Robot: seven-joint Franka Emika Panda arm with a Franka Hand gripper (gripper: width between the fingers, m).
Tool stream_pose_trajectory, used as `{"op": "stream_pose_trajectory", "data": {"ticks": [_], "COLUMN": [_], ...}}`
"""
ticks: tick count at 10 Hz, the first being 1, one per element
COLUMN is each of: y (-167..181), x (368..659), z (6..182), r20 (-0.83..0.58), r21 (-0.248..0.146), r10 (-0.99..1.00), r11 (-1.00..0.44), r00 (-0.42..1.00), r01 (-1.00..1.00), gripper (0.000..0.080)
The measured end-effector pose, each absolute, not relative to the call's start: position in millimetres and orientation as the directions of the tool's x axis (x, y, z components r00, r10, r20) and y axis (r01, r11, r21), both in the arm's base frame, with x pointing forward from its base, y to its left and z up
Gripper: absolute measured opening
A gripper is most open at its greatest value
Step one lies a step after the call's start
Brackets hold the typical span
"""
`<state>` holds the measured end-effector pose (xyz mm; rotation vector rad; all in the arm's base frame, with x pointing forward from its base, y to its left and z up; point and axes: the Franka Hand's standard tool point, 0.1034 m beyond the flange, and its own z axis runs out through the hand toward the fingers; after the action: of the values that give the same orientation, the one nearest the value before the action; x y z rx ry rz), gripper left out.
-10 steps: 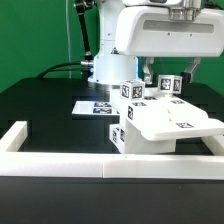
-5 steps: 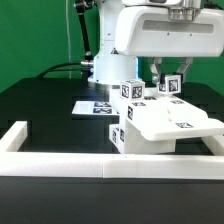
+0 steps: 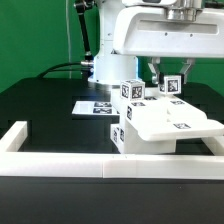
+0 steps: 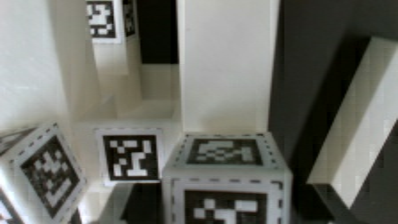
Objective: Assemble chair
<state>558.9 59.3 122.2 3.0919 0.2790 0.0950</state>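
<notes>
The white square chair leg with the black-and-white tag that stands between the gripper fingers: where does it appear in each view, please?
Exterior view: the white square chair leg stands upright behind the flat white chair panel, toward the exterior view's right, under the gripper.
Wrist view: it is probably the tagged block end seen close up, though I cannot match it with certainty.
Shared landmark: the black-and-white square tags on the white pieces.

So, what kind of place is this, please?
Probably a robotics lab test bench: a black table fenced by a low white border wall, a green backdrop, and white chair parts bearing black-and-white square tags, beside the marker board.
</notes>
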Motion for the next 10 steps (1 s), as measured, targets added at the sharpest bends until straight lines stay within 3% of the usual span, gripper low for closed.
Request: {"op": "stream_pose_trajectory", "data": {"ticks": [4, 7, 8, 9, 10], "y": [61.6, 60.6, 60.8, 60.8, 60.9], "x": [562.4, 562.9, 562.8, 562.7, 562.7], "z": [122.3, 122.3, 122.1, 122.0, 122.0], "r20": [0.073, 0.073, 0.073, 0.073, 0.074], "r21": [0.016, 0.007, 0.005, 0.005, 0.009], "r10": [-0.193, -0.312, -0.337, -0.338, -0.322], "r11": [-0.981, -0.95, -0.941, -0.941, -0.946], "r00": [0.979, 0.947, 0.939, 0.938, 0.944], "r01": [-0.194, -0.313, -0.339, -0.339, -0.324], "gripper": [0.0288, 0.0288, 0.0367, 0.0503, 0.0503]}}
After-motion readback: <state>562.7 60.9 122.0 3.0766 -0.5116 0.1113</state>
